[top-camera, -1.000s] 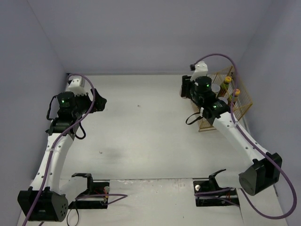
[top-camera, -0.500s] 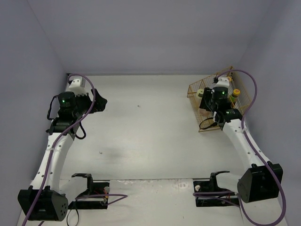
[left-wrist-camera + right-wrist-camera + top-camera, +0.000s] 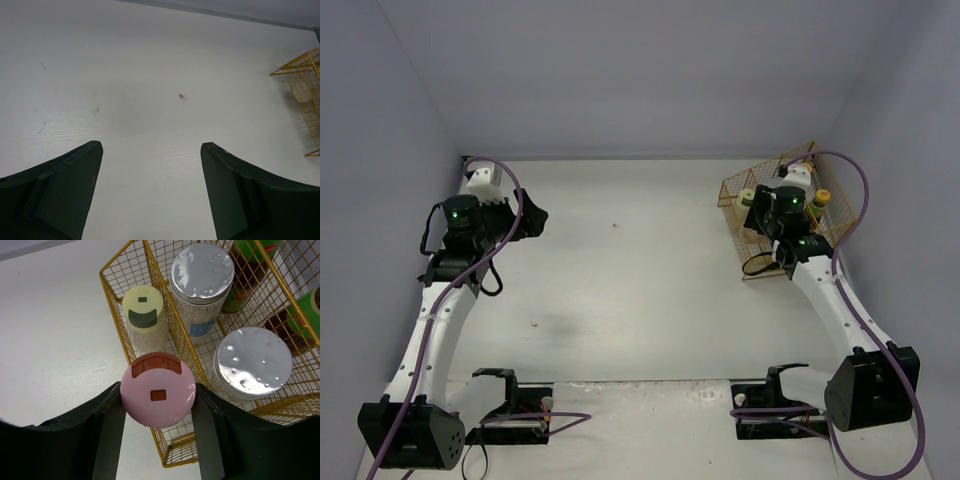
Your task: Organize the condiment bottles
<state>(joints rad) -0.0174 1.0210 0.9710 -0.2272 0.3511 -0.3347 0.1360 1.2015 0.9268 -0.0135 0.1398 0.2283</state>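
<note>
My right gripper (image 3: 158, 387) is shut on the pink-lidded brown jar (image 3: 165, 407) and holds it over the front left cell of the gold wire basket (image 3: 111, 289). I cannot tell whether its base rests there. Behind it in the same column stands the pale yellow-green-lidded jar (image 3: 143, 307). Two silver-lidded jars (image 3: 202, 267) (image 3: 252, 362) fill the middle column. Two slim dark sauce bottles (image 3: 250, 250) (image 3: 300, 320) stand at the far right. My left gripper (image 3: 151, 144) is open and empty over bare table at the far left (image 3: 532, 218).
The basket (image 3: 735, 187) sits at the table's back right corner, close to the right wall. The right arm (image 3: 815, 275) reaches over it. The table (image 3: 620, 270) is enclosed by grey walls at the back and sides.
My right arm has swung right, from beside the basket's left edge to over the basket, carrying the pink-lidded jar. The left arm has not moved.
</note>
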